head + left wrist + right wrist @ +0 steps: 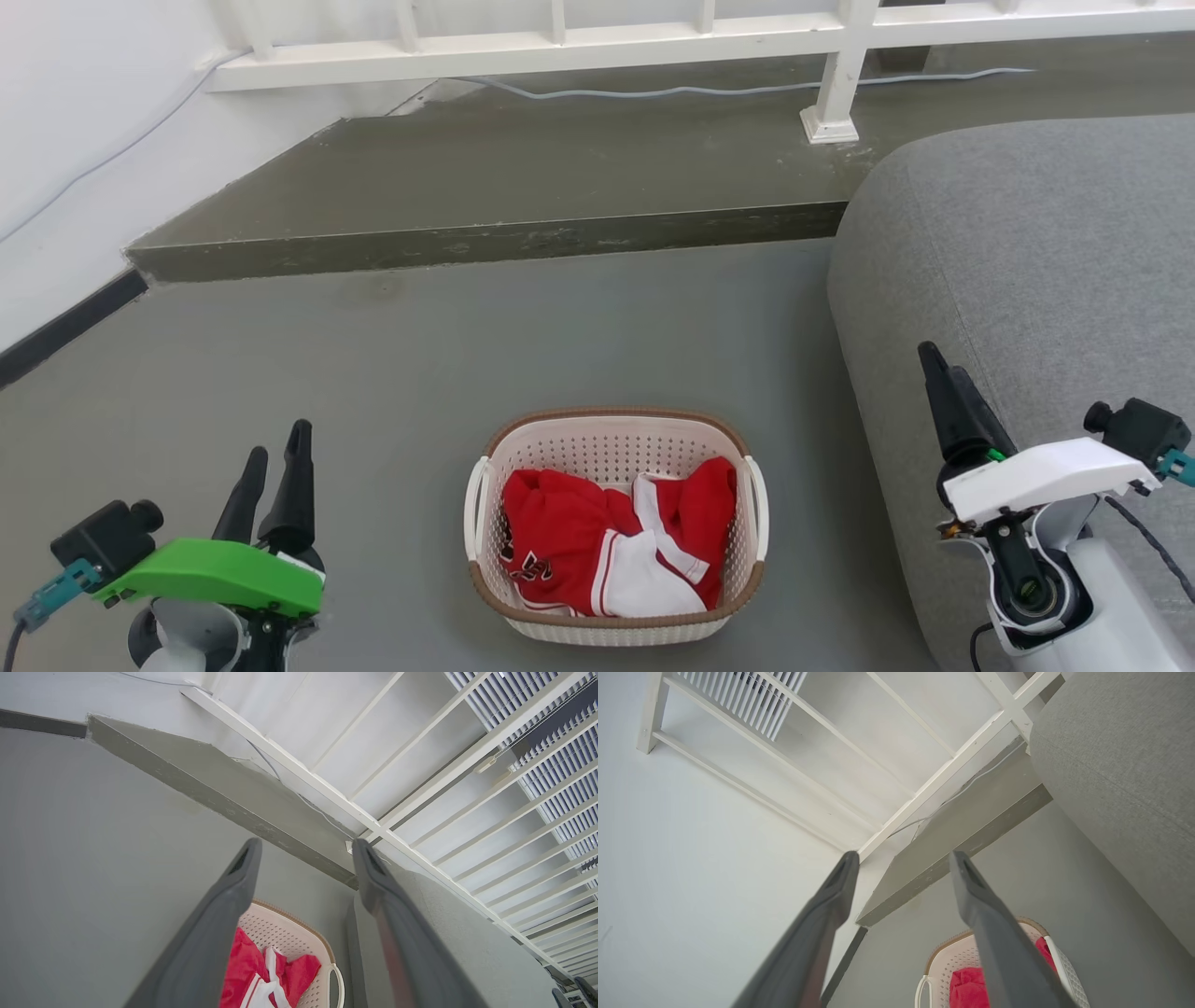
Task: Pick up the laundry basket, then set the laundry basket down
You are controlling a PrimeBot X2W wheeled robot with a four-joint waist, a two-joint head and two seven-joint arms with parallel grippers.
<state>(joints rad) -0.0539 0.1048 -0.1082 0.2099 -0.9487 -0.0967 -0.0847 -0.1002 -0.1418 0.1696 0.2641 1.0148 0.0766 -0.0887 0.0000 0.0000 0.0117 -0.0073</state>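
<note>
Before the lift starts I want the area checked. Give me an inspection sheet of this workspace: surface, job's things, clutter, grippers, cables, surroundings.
Surface: grey floor, flat.
Job's things: laundry basket upright on the floor, holding a red and white garment.
Clutter: nothing seen.
Grippers: left gripper and right gripper both open, holding nothing, one either side of the basket, not touching it.
Cables: grey cable lying on the raised step below the white railing.
Surroundings: grey sofa right of the basket; white wall at left.
</note>
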